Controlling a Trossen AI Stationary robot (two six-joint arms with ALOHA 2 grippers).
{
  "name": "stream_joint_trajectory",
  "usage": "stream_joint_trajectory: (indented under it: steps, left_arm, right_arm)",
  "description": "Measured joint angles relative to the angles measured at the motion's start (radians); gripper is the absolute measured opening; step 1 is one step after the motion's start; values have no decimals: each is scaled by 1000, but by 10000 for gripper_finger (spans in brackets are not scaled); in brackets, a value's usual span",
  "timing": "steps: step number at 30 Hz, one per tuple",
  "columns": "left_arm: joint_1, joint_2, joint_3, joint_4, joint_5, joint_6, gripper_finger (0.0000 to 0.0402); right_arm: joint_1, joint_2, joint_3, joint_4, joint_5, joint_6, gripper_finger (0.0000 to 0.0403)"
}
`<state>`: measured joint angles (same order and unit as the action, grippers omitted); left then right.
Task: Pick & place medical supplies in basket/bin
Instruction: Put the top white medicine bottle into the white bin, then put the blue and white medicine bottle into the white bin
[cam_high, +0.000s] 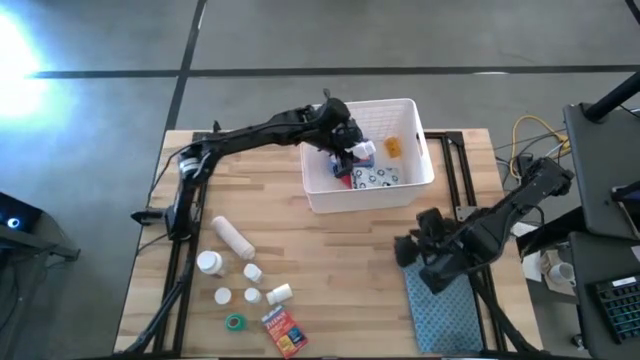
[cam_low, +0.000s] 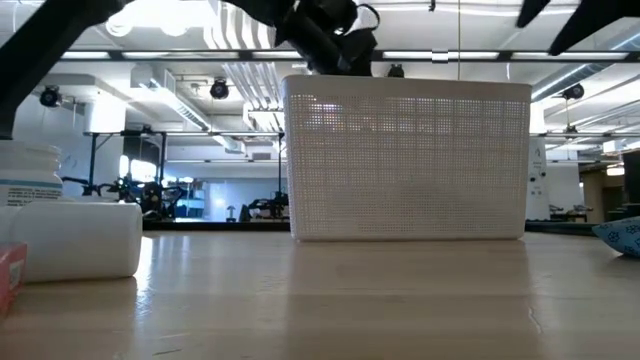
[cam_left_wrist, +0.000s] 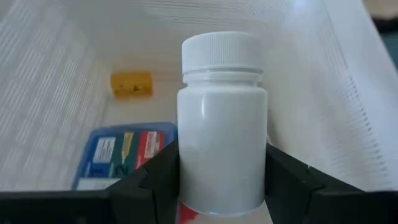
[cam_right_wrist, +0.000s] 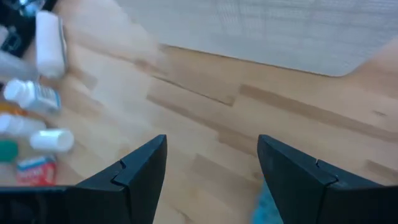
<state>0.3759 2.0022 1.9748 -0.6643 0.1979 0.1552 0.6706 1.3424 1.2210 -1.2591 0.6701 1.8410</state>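
Bottle axis: white pill bottle (cam_left_wrist: 222, 124) stands lengthwise out from the left gripper (cam_left_wrist: 222, 180), cap at the far end.
Bottle place: between both fingers (cam_left_wrist: 155, 177), above the inside of the basket (cam_high: 420, 150).
Left fingers: half open, clamped on the bottle's body.
Right gripper (cam_right_wrist: 211, 165): fingers apart, empty, over the tabletop (cam_high: 350, 260) near the teal mat (cam_high: 445, 320).

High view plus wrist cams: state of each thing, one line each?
left gripper: over the basket, shut on white pill bottle, tilted cap-down
right gripper: open, empty, above the table by the teal mat
basket: upright, partly filled
blue box: flat in basket
gauze roll: lying on table
green tape roll: flat on table
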Motion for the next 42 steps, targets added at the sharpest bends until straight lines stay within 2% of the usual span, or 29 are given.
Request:
stream_joint_trajectory:
  steps: [6, 12, 17, 20, 24, 29, 31, 34, 38, 42]
  left_arm:
    - [23, 69, 80, -37, 120, 75, 167]
    - [50, 72, 13, -39, 120, 160, 175]
    - [70, 59, -53, -37, 111, 97, 226]
    - [69, 26, -71, -65, 104, 87, 264]
    - [40, -39, -48, -187, 61, 86, 292]
    - [-72, -201, -74, -395, -170, 70, 288]
    - [-129, -264, -112, -460, -241, 20, 281]
    - [-207, -361, -217, -531, -257, -126, 271]
    - [-317, -521, -442, -560, -257, -369, 262]
    - [-485, -685, -685, -537, -249, -401, 258]
  right_arm:
    - [-156, 0, -2, 68, -20, -104, 240]
    - [-240, -19, 11, 77, -21, -189, 240]
    - [-251, -19, 11, 92, -26, -196, 240]
    - [-250, -16, 11, 98, -69, -213, 240]
    - [-250, -12, 10, 133, -108, -310, 240]
    - [-249, -12, 8, 217, -160, -511, 240]
    - [-250, -12, 7, 247, -179, -586, 240]
    - [-247, -12, 5, 283, -185, -668, 240]
    - [-244, -12, 4, 328, -189, -745, 240]
    - [-239, -12, 1, 372, -216, -816, 240]
